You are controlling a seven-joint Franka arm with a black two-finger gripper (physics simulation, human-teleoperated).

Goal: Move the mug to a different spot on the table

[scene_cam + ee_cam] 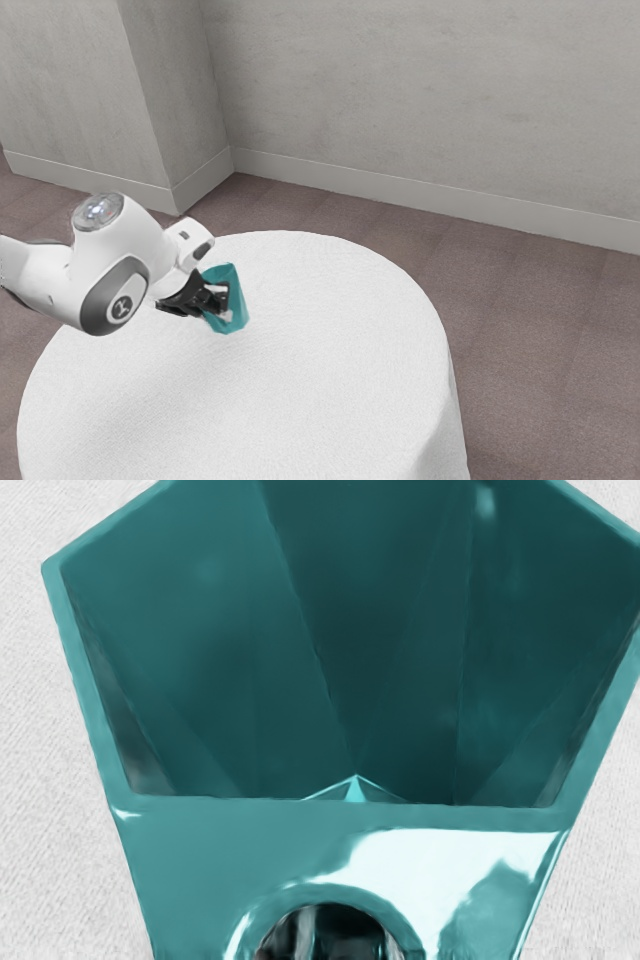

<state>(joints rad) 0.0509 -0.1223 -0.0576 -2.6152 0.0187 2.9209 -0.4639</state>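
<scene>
1. Round table (330, 400) under a white cloth. In the exterior view its near rim is cut off at 6 o'clock, and its right rim drops to the floor at 3 o'clock.
2. Bare cloth runs from 1 o'clock round to 7 o'clock of the mug (229, 305), giving wide room on that side. The closest rim lies toward 10–11 o'clock, behind the arm (110, 260).
3. Mug: teal, faceted, narrowing toward its base. It sits at roughly 11 o'clock from the table's middle and is tilted, mouth leaning toward the arm. Cannot tell if the base touches the cloth.
4. Gripper (212, 299): black fingers close on the mug's handle from two sides, at the side facing the arm, pinching it.
5. Wrist view: looks straight into the mug's (300, 660) hollow, with the handle loop (330, 925) nearest the hand and white cloth (30, 780) beside the rim.
6. Mark on the arm's grey joint cap (122, 303): too small to read.
7. Beyond the table: brown floor (540, 330), pale skirting (430, 195), grey wall (420, 90) at 12 o'clock.
</scene>
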